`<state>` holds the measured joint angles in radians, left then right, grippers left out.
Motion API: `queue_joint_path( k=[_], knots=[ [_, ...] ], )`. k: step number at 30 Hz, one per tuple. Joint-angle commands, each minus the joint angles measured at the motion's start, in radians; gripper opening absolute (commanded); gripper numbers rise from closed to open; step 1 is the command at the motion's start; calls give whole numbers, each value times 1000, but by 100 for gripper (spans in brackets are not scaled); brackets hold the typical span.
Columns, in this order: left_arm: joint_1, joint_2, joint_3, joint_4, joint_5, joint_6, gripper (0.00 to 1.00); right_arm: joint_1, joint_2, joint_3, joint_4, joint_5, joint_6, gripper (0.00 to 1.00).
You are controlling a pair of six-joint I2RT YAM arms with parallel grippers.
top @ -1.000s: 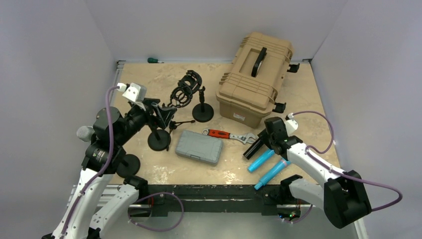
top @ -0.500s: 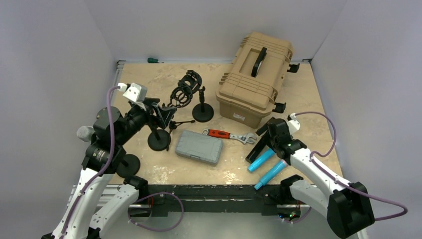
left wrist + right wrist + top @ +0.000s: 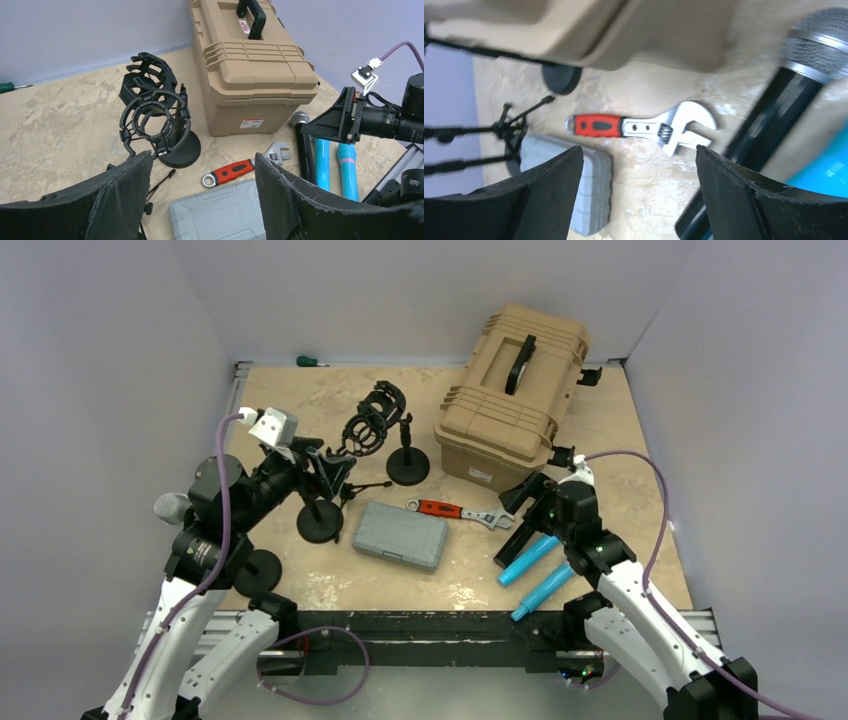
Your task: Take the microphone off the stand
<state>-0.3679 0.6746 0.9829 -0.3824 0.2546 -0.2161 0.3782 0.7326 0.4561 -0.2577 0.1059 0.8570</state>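
A black microphone point(image 3: 508, 543) point(image 3: 304, 150) point(image 3: 769, 130) with a silver mesh head lies flat on the table beside two blue microphones point(image 3: 535, 570). My right gripper point(image 3: 527, 500) point(image 3: 639, 150) hovers just above it, open, with only the wrench and table between its fingers. My left gripper point(image 3: 325, 472) point(image 3: 202, 156) is open over a round-based stand point(image 3: 320, 523) at the left, gripping nothing. An empty shock-mount stand point(image 3: 385, 425) point(image 3: 155, 120) stands mid-table. Behind the left arm a grey mesh head point(image 3: 170, 507) shows, the rest hidden.
A tan toolbox point(image 3: 515, 390) sits at the back right. A grey case point(image 3: 400, 536) and a red-handled wrench point(image 3: 460, 511) lie in the middle. A small tripod point(image 3: 362, 487) lies near the left gripper. A green screwdriver point(image 3: 310, 361) is by the back wall.
My right gripper has opened and let go of the black microphone, then drawn back toward the toolbox. The microphone now rests on the table. The left arm has not moved.
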Motion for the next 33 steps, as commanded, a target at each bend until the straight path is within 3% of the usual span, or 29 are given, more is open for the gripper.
queue_joint_path(
  k=[1, 4, 9, 15, 24, 33],
  knots=[
    [-6, -11, 6, 32, -3, 23, 72, -5, 19, -12, 188, -280, -146, 82],
    [-6, -22, 19, 33, -6, -1, 72, 0, 51, -37, 291, -419, -151, 84],
    [-6, -44, 133, -136, 24, -88, 72, 18, -25, -42, 358, -505, -191, 87],
    [-6, -108, 309, -414, -150, -108, 73, 64, -34, -28, 438, -600, -222, 87],
    [-6, -221, 470, -676, -417, -27, 73, 325, 41, 0, 581, -485, -210, 87],
    [-6, -333, 481, -837, -580, -50, 73, 388, 116, -1, 655, -467, -180, 86]
  ],
)
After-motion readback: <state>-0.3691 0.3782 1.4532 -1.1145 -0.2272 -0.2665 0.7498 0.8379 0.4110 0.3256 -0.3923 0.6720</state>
